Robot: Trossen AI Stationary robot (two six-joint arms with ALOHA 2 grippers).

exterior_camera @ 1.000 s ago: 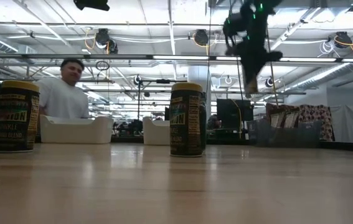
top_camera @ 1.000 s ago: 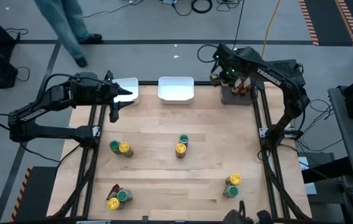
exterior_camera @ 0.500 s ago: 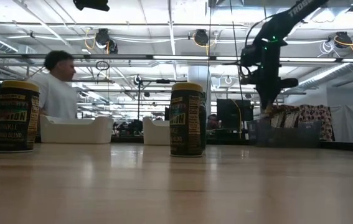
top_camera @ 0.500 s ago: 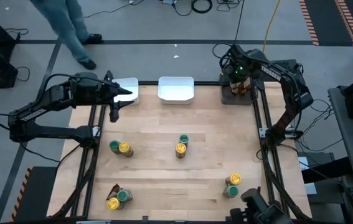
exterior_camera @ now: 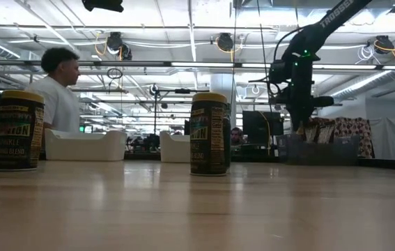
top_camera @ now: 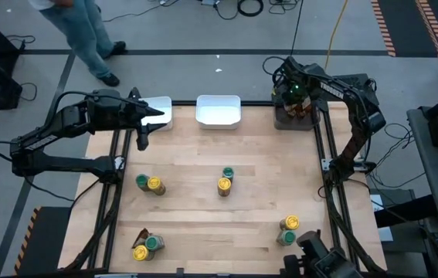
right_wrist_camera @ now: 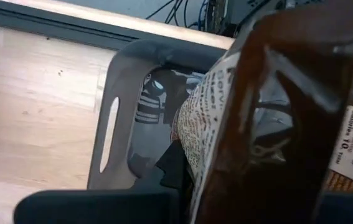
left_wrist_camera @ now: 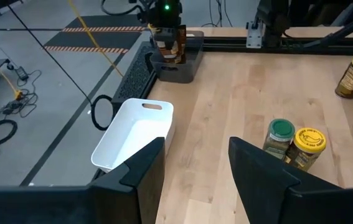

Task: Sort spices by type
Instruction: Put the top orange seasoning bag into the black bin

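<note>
My right gripper [top_camera: 296, 99] hangs over the grey bin [top_camera: 280, 121] at the table's far right corner, shut on a brown-orange packet [right_wrist_camera: 276, 112] that reaches down into the bin. Other packets [exterior_camera: 336, 129] stand in that bin. My left gripper [left_wrist_camera: 195, 142] is open and holds nothing, above the table's far left beside a white tray [top_camera: 159, 113]. Yellow-lidded and green-lidded jars stand in pairs on the table: [top_camera: 149, 184], [top_camera: 225, 181], [top_camera: 288, 230]. A fourth pair [top_camera: 146, 247] at the near left has a packet [top_camera: 140, 234] beside it. My right gripper holds the packet from above, fingers pointing steeply down, the packet between its two fingers. The packet's printed face [right_wrist_camera: 226, 155] fills the wrist view and hides the place of contact. It hangs below the fingers inside the grey bin; whether it touches the bin's floor I cannot tell.
A second white tray [top_camera: 219, 110] stands at the far edge between the first tray and the grey bin. A person [top_camera: 87, 31] walks on the floor beyond the far left corner. The middle of the wooden table [top_camera: 203, 216] is bare between the jar pairs.
My right gripper has moved down and toward the table's right edge with the packet, sinking from well above the grey bin to just over it, so the packet now hangs into the bin. The person beyond the table has stepped leftward.
</note>
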